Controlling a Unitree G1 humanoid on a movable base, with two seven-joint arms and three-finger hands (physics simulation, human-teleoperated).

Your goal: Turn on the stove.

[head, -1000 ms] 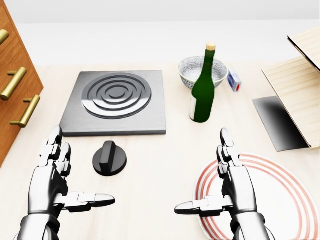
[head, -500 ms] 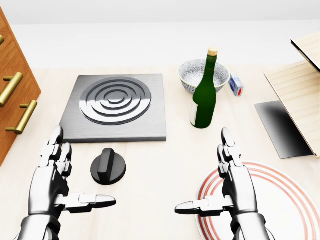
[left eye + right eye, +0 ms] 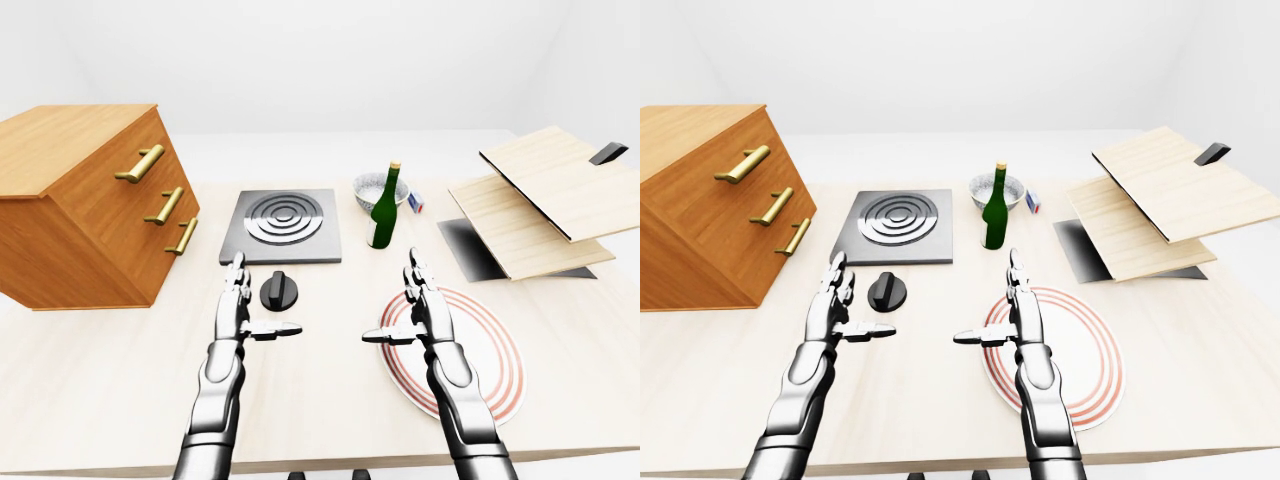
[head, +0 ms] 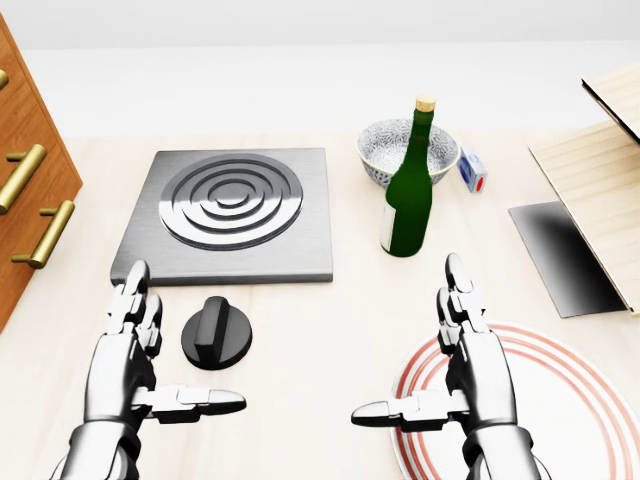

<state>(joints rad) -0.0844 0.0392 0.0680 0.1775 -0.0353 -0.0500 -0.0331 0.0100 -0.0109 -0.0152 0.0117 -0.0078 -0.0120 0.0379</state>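
The grey stove plate (image 4: 229, 214) with concentric rings lies on the light table in the upper left of the head view. Its round black knob (image 4: 216, 332) sits on the table just below the plate. My left hand (image 4: 158, 355) is open, palm inward, just left of the knob and not touching it, thumb pointing right under it. My right hand (image 4: 440, 350) is open and empty, over the left edge of the red-ringed plate (image 4: 560, 400).
A green bottle (image 4: 409, 190) stands right of the stove, a patterned bowl (image 4: 395, 140) and a small blue-red box (image 4: 471, 169) above it. A wooden drawer chest (image 3: 90, 205) stands at the left. Stacked wooden boards (image 3: 540, 200) lie at the right.
My left hand has moved right, closer to the knob. Earlier the whole view shifted slightly down. The right hand has barely moved.
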